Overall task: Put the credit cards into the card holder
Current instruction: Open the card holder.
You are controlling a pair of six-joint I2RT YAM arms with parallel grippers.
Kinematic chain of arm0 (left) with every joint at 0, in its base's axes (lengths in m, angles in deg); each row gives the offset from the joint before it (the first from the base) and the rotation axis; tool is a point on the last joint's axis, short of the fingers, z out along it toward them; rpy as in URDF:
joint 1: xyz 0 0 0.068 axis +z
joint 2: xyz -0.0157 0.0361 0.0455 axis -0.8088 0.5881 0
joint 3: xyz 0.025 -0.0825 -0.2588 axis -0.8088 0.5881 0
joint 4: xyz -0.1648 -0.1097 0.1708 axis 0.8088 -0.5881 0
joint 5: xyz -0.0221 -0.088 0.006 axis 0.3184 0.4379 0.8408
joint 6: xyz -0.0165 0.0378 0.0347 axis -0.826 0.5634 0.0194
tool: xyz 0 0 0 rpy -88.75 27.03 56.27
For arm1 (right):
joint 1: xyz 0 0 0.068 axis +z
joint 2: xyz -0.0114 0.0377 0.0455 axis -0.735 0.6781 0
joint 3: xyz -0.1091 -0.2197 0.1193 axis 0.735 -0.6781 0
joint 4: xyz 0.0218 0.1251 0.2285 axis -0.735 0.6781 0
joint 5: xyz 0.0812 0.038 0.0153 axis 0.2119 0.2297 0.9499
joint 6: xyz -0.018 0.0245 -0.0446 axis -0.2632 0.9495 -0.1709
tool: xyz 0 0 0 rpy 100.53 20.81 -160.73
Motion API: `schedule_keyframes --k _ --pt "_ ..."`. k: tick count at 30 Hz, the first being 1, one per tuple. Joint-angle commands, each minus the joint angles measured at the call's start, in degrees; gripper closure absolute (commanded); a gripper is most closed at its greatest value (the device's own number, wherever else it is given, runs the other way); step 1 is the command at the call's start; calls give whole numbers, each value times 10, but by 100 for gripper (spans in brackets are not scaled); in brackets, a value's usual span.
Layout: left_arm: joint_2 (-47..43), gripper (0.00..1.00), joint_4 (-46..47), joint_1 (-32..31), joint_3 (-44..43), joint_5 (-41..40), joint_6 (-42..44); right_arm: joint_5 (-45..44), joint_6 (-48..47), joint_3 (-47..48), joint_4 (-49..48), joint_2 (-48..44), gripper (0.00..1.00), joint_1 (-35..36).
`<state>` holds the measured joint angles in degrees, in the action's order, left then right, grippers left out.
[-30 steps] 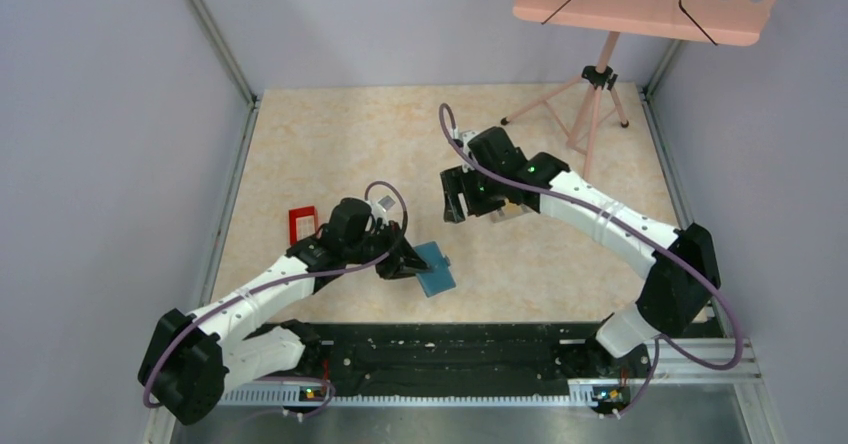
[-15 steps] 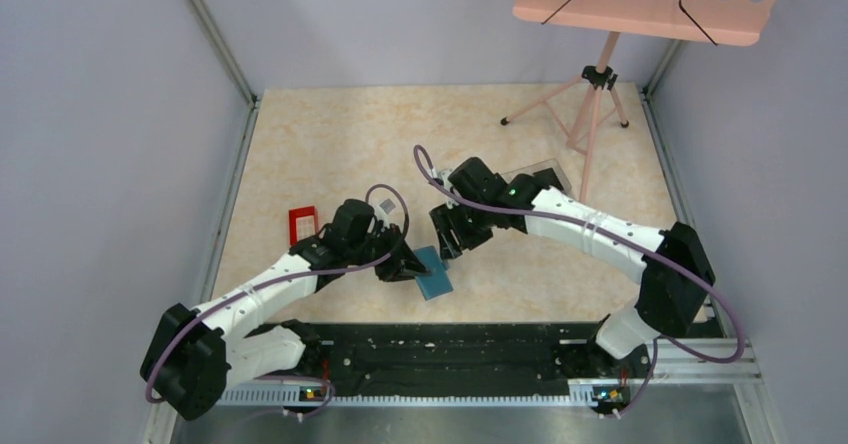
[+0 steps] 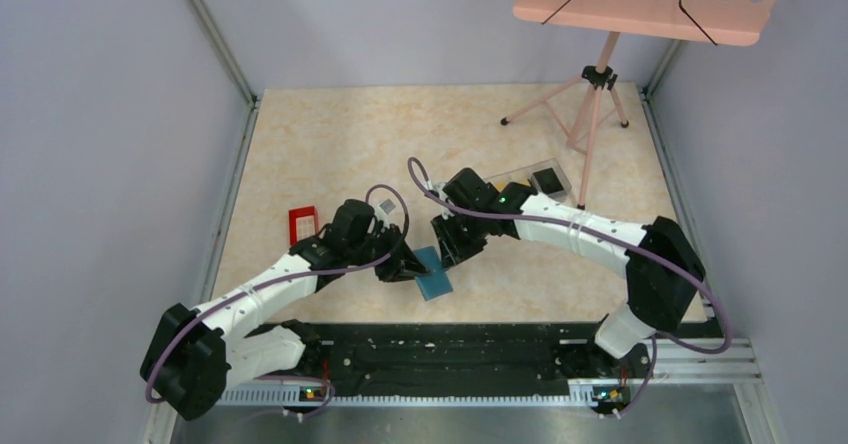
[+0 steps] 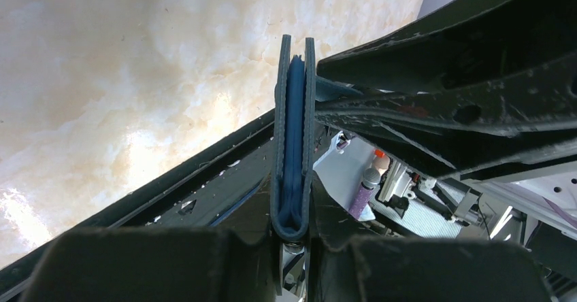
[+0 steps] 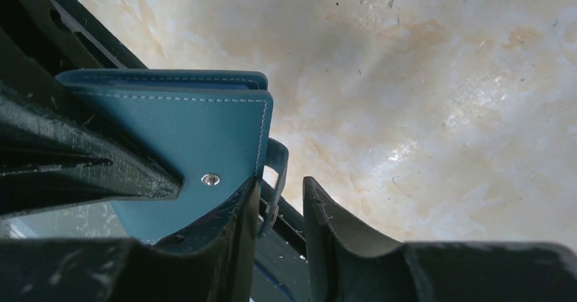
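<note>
- Top external view: the right gripper [image 3: 452, 249] has swung away from the clear box [image 3: 520, 177] and come in to the far edge of the holder [image 3: 436, 276]. A second ago it was well apart from the holder.
- Its jaws have narrowed on the way but stand apart. In the right wrist view the holder's strap tab [image 5: 276, 169] sits in the gap between them, not yet pinched.
- The left gripper [image 3: 402, 264] has not moved. Its jaws are clamped on the holder's left side, and the holder shows folded shut and edge-on in the left wrist view.
- As I judge it, the step is opening the holder by its tab. No card is in yet, so the task is early.
- The holder's inner pockets are hidden by the fold, and I cannot tell whether the tab is fastened.
- One black card [image 3: 547, 181] shows in the box, well to the right of the holder. A yellow card shows beside it, and the right arm covers part of that area.
</note>
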<state>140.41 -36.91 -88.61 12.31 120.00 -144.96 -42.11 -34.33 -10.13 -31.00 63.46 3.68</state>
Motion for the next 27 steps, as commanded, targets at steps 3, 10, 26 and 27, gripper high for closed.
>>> schedule_keyframes --k 3,10,26,27 --pt "-13 100 17 -3 -18 -1 7 4 7 8 -27 16 91 9" --pt "-40 67 -49 -3 -38 -53 38 4 -22 48 -6 -13 100 9" --pt "-229 1 -138 -3 -138 -237 294 95 -208 186 -2 -149 100 -8" --pt "-235 1 -131 -3 -137 -230 305 100 -214 187 1 -155 100 -12"
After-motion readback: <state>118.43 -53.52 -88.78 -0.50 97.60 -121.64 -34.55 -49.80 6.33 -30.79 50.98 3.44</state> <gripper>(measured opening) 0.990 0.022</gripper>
